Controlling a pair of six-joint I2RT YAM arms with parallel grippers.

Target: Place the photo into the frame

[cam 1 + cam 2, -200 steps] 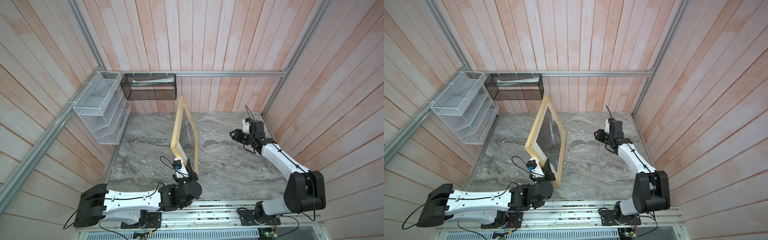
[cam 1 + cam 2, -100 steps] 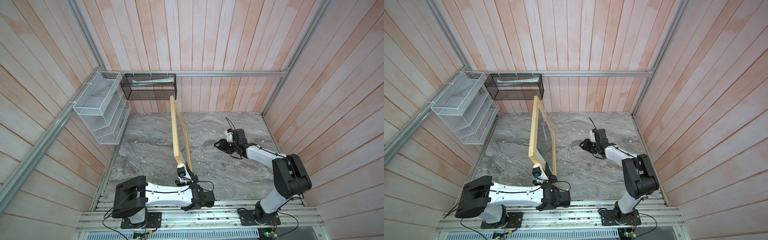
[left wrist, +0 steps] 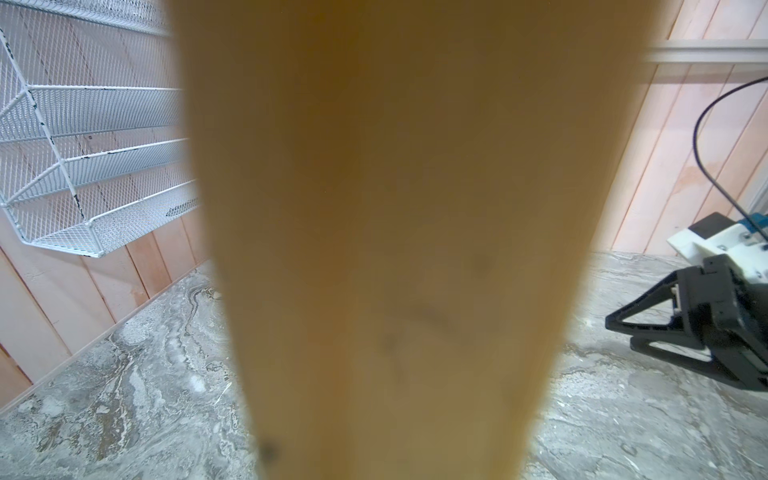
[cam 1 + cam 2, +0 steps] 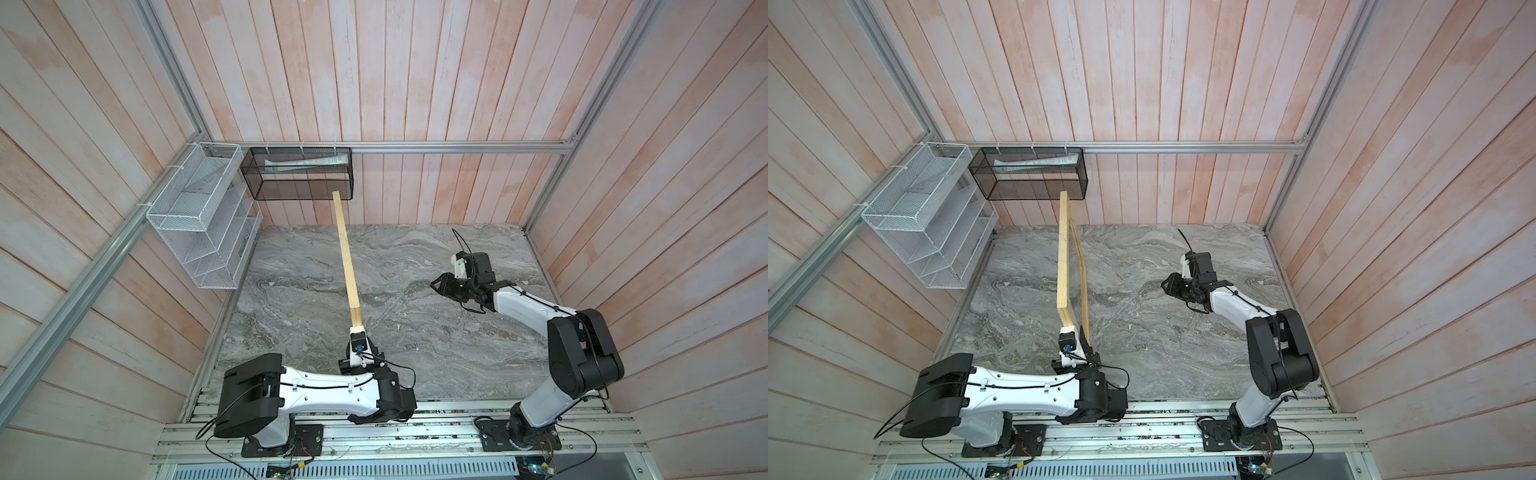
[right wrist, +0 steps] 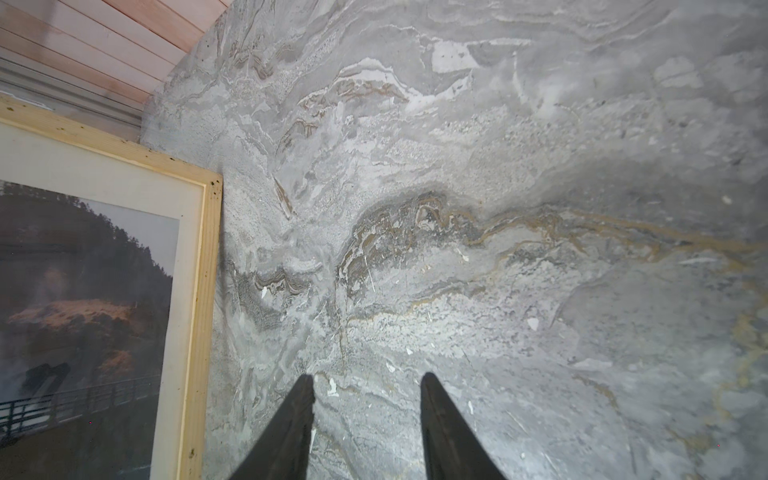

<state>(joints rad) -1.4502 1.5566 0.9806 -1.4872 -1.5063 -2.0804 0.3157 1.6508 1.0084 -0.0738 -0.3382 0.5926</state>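
Frame: stood on edge and almost edge-on in both top views, a thin pale wood strip from lower centre up toward the black mesh basket at upper left. Contact between its lower edge and the bench cannot be told.
Photo: inside the frame, bordered by a white mat. Seen only at the left of the right wrist view, with dark wooded hills and a railing at lower left.
Left gripper: at the frame's near bottom corner, lower centre of the top views. Fingers clamped on the wood, mostly hidden under the wrist camera. Left wrist view largely filled by blurred wood.
Right gripper: right of centre, well apart from the frame, low over bare bench. Fingers partly spread, nothing between them.
White wire rack: on the left wall, upper left.
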